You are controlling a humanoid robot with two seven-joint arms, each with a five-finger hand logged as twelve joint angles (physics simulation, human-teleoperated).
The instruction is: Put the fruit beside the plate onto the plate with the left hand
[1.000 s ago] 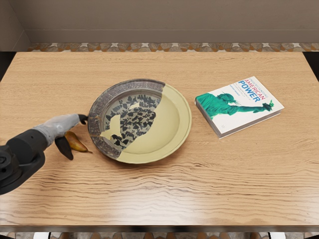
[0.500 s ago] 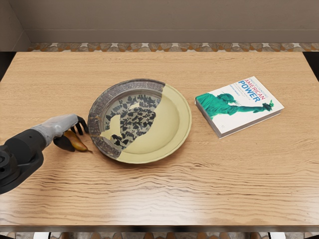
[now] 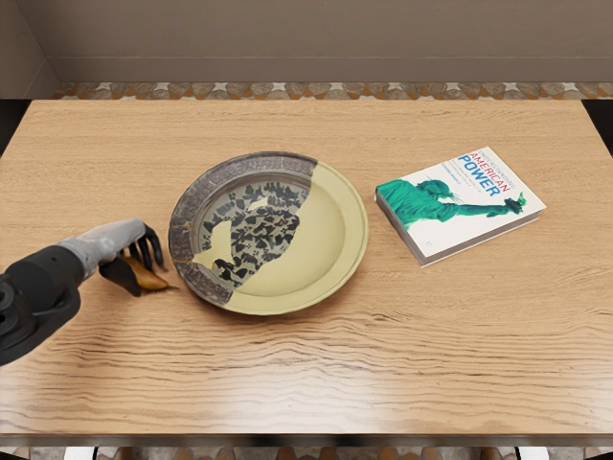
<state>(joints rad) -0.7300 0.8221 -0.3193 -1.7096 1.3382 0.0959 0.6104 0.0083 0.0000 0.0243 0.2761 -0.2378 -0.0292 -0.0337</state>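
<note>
A brownish-yellow pear [image 3: 148,277] lies on the table just left of the plate [image 3: 335,249], a wide dish that is half pale yellow and half grey with a dark pattern. My left hand [image 3: 134,257] reaches in from the left edge and sits over the pear with its dark fingers curled around it. Most of the fruit is hidden under the hand; only its right end shows. The fruit still rests on the wood, beside the plate's left rim. The right arm is out of sight.
A paperback with a green Statue of Liberty cover [image 3: 460,203] lies to the right of the plate. The wooden table [image 3: 383,364] stretches wide in front, and a wall runs along its far edge.
My left hand has drawn back slightly to the left and lowered onto the pear. Its fingers went from stretched toward the plate's rim to curled over the fruit.
</note>
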